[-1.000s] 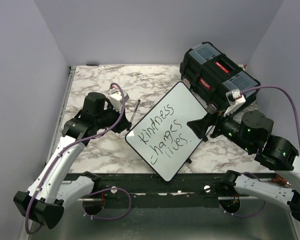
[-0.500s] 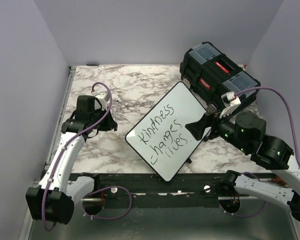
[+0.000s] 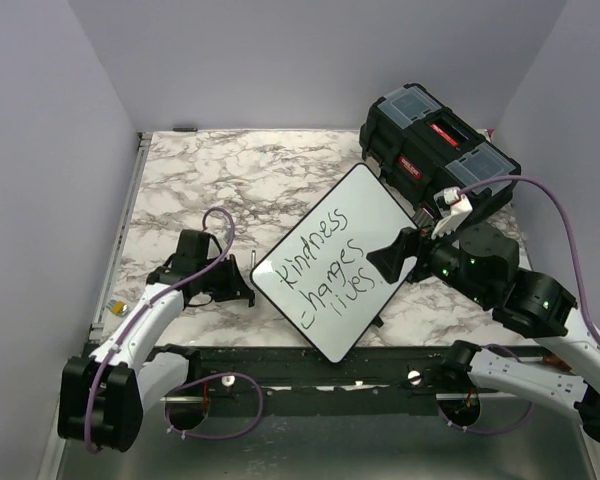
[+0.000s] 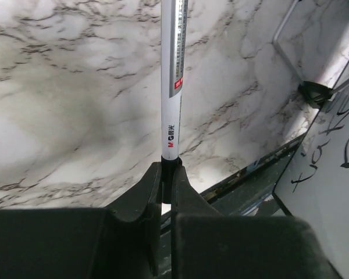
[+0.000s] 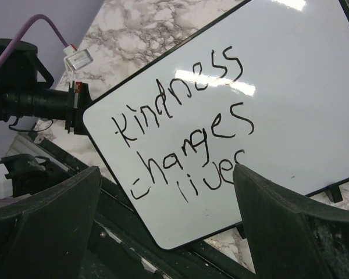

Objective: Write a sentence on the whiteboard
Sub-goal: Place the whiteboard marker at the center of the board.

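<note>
Top view, whiteboard (image 3: 370, 205): lies turned diagonally on the marble table (image 3: 180, 170), right of centre. Its far corner is close to the black toolbox (image 3: 435, 150).
Top view, sentence (image 3: 325, 268): black handwriting reading "kindness changes lives". It runs in three slanted lines across the middle and near part of the whiteboard.
Top view, left gripper (image 3: 238, 287): low over the table near its front edge, just beside the whiteboard's left corner. Its grip cannot be made out from here.
Top view, right gripper (image 3: 385, 260): over the whiteboard's right side, just beside the end of the lettering and pointing left across it.
Left wrist view, marker (image 4: 173, 87): white barrel with a grey printed band and a small red mark. It runs straight away from the camera above the marble.
Left wrist view, left fingers (image 4: 151, 186): closed tight on the near end of the marker, one on each side.
Left wrist view, whiteboard: at the right edge, with a few black strokes showing and a small black foot (image 4: 315, 93) at its rim.
Right wrist view, whiteboard: fills most of the frame, glossy with patches of glare. All three lines of writing are readable.
Right wrist view, right fingers (image 5: 52, 215): spread wide apart at the bottom left and bottom right, holding nothing. The lettering shows between them.
Right wrist view, left arm (image 5: 29, 99): black, with a purple cable (image 5: 46, 26), and its end is just beside the whiteboard's left corner.
</note>
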Motion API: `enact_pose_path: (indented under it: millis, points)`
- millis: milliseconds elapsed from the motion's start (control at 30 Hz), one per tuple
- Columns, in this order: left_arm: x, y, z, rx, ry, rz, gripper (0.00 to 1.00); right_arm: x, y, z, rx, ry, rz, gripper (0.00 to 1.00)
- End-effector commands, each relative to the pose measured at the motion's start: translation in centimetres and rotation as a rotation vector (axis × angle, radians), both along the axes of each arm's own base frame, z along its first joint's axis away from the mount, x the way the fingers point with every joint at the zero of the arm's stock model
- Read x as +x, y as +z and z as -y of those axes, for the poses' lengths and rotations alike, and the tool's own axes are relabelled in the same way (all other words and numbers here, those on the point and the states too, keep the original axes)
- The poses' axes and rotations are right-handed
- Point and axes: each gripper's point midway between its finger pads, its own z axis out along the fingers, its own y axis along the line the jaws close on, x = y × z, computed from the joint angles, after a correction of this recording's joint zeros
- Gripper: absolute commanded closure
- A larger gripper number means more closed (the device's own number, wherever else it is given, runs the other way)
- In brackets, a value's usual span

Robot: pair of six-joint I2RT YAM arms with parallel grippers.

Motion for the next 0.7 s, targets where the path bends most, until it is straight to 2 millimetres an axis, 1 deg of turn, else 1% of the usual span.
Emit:
enact_pose_path:
  millis: [0,233,367,500,633,667]
  points:
    - [0.7,1.2,2.2,-0.077,-0.001,0.033,1.0,0.0,-0.1,-0.7,0.014,0.013,-0.005,0.04]
    - [-1.1,-2.2,3.6,-0.117,-0.034,-0.099,1.0,-0.3,0.2,-0.5,0.028,0.02,-0.003,0.04]
    - [-1.6,-2.7,4.3,-0.124,-0.061,-0.125,1.0,-0.3,0.1,-0.5,0.024,0.019,-0.006,0.04]
    - [-1.4,-2.6,4.3,-0.113,-0.059,-0.126,0.99,-0.3,0.1,-0.6,0.023,0.02,-0.007,0.04]
    - [-1.5,-2.7,4.0,-0.082,-0.056,-0.136,0.92,-0.3,0.2,-0.4,0.026,0.019,-0.004,0.04]
    - [-1.4,-2.6,3.8,-0.074,-0.054,-0.134,0.86,-0.3,0.2,-0.4,0.025,0.019,-0.004,0.04]
